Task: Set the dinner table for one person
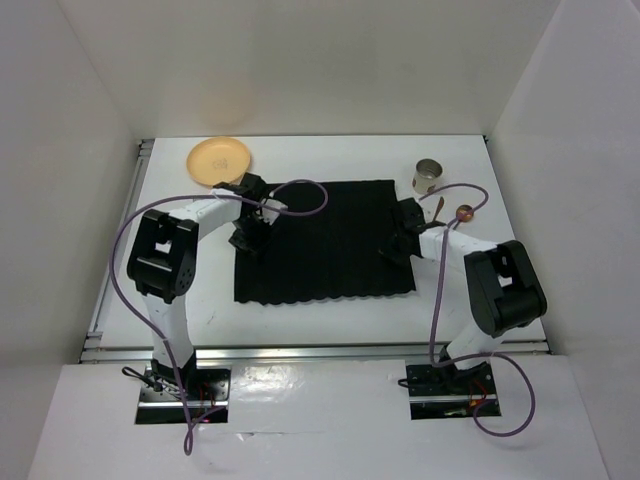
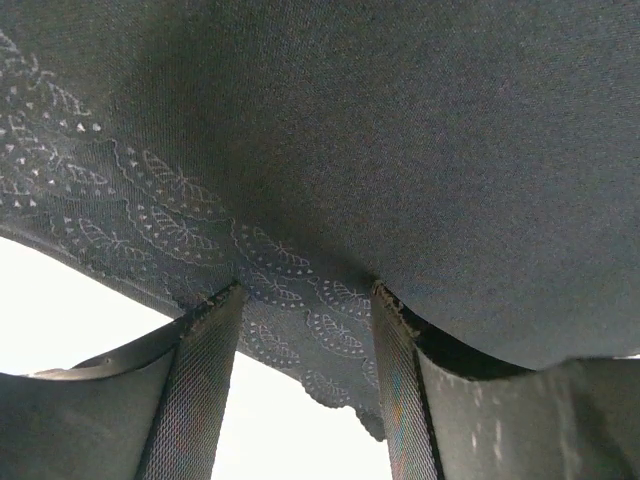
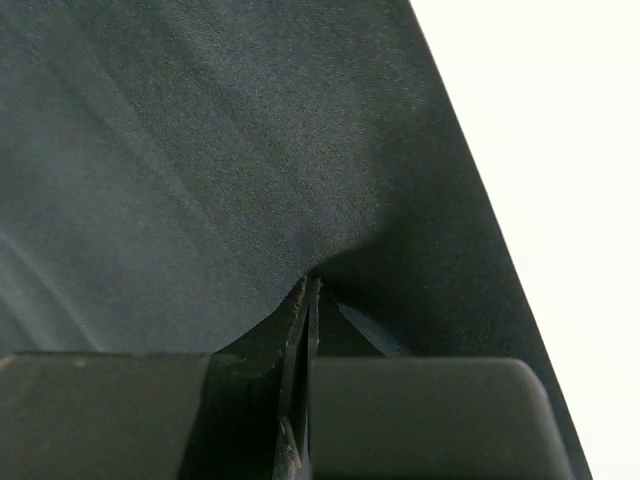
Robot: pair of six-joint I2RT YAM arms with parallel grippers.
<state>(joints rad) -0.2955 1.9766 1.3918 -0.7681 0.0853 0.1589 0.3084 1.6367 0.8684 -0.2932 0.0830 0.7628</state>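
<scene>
Right hand point(image 3: 308, 290) clamped on mat point(image 3: 200, 150) edge; left hand point(image 2: 305, 300) apart over it. Tug evenly, flat along counter point(image 1: 330, 320).

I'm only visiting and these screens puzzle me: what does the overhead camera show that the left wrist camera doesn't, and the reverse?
Only the overhead view: the whole dinner table, a yellow plate at its far left, a metal cup at its far right, and the right gripper at the black mat's right edge. Only the left wrist view: a leaf pattern along the mat's scalloped border, seen close up. Both: the black mat and the left gripper, its fingers open at the mat's left edge.
</scene>
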